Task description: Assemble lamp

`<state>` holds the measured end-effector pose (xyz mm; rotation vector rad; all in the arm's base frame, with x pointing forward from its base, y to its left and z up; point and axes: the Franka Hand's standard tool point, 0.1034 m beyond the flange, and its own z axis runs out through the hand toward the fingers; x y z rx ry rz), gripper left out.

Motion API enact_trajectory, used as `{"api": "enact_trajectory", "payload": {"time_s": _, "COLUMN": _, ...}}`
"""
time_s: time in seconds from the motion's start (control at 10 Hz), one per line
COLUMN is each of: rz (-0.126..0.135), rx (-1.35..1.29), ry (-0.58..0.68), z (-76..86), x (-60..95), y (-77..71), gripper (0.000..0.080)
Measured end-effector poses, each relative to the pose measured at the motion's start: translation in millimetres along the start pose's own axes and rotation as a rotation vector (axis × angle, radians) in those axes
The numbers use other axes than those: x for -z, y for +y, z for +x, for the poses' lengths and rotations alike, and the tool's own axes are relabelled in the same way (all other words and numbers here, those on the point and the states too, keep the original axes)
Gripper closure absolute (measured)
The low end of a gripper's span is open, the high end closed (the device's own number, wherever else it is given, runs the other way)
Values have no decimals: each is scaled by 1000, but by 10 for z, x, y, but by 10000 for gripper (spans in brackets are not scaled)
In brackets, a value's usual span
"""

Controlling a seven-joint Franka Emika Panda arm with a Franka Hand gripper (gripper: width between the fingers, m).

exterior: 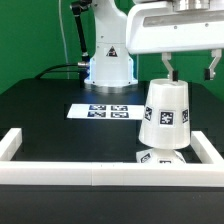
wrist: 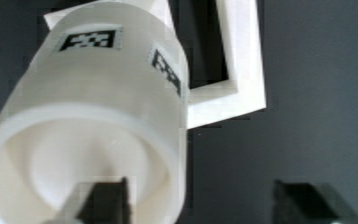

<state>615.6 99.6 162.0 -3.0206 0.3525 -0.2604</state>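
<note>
The white cone-shaped lamp shade (exterior: 165, 112) with black-and-white tags stands slightly tilted at the exterior view's right. It sits over a white part (exterior: 160, 158) that shows just under its rim, and I cannot tell whether that is the base or the bulb. My gripper (exterior: 190, 72) hangs open just above the shade; one finger is over the shade's narrow top and the other is off to the right. In the wrist view the shade (wrist: 96, 130) fills the left half of the picture, and the gripper (wrist: 206, 205) is open with one finger (wrist: 108, 200) in front of the shade. It holds nothing.
The marker board (exterior: 105, 110) lies mid-table. A long white border bar (exterior: 100, 178) runs along the front, with side pieces at the left (exterior: 12, 143) and right (exterior: 205, 150), and it also shows in the wrist view (wrist: 229, 85). The robot's base (exterior: 108, 62) stands behind.
</note>
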Motion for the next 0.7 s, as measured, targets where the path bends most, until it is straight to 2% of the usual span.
{"api": "enact_trajectory", "payload": {"time_s": 0.1, "rz": 4, "rx": -1, "ry": 6, "z": 15, "x": 53, "y": -4, "gripper": 237}}
{"api": "enact_trajectory", "payload": {"time_s": 0.2, "rz": 12, "rx": -16, "ry": 12, "z": 19, "x": 127, "y": -37, "gripper": 142}}
{"api": "enact_trajectory", "payload": {"time_s": 0.3, "rz": 14, "rx": -45, "ry": 30, "z": -4, "x": 144, "y": -90, "gripper": 113}}
{"api": "enact_trajectory", "payload": {"time_s": 0.5, "rz": 17, "rx": -75, "ry": 54, "z": -124, "x": 60, "y": -203, "gripper": 102}}
{"api": "enact_trajectory", "payload": {"time_s": 0.7, "rz": 16, "rx": -69, "ry": 52, "z": -121, "x": 56, "y": -196, "gripper": 101}}
